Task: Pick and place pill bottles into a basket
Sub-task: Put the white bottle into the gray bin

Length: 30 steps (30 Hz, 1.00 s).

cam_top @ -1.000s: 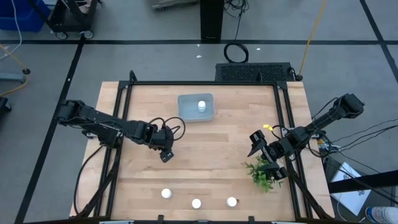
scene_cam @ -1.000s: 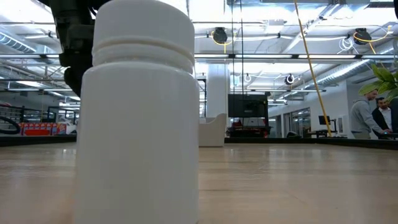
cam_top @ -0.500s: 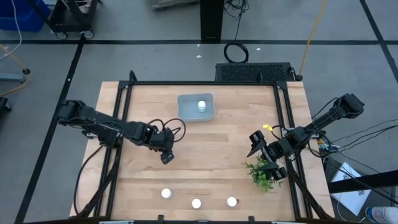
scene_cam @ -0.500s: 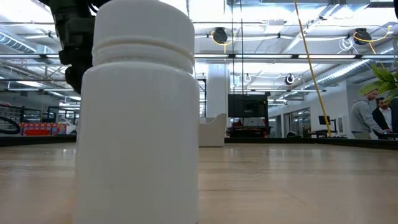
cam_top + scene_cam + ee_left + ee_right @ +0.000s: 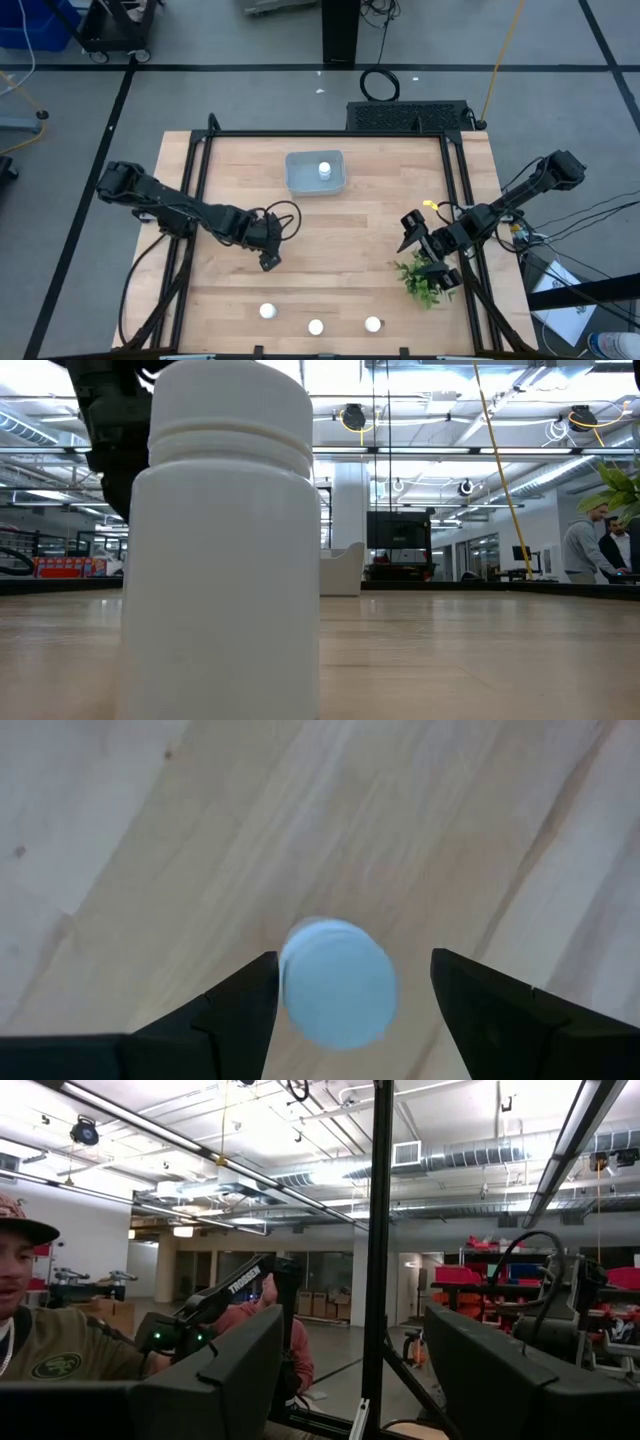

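Hidden, cropped and unclear items

In the low view one pill bottle (image 5: 222,550) stands so close that the bottom edge cuts off its base, and it blocks most of my left arm (image 5: 112,435) and the desk (image 5: 470,650) behind it. In my left wrist view the bottle cap (image 5: 338,982) between the fingers (image 5: 235,1010) of my left hand (image 5: 350,995) is blurred, its body concealed beneath it. From above, my right hand partly covers the plant. My right wrist view shows no desk surface.
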Motion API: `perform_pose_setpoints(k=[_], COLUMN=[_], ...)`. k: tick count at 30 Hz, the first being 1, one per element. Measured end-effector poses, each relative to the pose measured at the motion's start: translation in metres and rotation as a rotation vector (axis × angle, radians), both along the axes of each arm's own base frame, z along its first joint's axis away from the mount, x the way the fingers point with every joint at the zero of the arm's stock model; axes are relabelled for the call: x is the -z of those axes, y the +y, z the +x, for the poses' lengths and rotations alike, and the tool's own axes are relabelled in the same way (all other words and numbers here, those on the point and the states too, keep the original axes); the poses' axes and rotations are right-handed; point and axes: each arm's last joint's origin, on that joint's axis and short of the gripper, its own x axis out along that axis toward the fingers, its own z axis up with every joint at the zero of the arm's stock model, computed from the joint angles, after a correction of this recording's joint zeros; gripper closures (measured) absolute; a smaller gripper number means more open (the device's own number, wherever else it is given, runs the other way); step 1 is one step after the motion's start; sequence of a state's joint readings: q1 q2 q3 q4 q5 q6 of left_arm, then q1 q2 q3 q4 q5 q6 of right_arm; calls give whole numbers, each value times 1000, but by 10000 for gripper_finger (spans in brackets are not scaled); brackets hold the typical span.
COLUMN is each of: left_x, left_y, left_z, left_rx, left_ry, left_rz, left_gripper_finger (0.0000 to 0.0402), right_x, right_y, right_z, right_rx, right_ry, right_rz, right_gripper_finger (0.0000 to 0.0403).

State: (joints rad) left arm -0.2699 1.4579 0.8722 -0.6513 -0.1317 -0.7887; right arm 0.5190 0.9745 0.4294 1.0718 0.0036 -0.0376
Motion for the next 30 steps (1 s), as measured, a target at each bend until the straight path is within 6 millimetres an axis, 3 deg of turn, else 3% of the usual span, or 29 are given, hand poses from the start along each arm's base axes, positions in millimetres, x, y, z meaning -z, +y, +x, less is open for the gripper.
perform_pose_setpoints(k=[14,30], left_x=[3,4], left_y=[-1,1], left_z=[1,1], left_rx=[42,65], left_ry=[22,15], left_rz=[-6,55], left_gripper_finger=[138,232], right_x=[0,0], right_y=[0,0], right_z=[0,0], right_rx=[-2,0], right_ry=[5,1], right_rz=[2,-1], right_gripper_finger=[165,165])
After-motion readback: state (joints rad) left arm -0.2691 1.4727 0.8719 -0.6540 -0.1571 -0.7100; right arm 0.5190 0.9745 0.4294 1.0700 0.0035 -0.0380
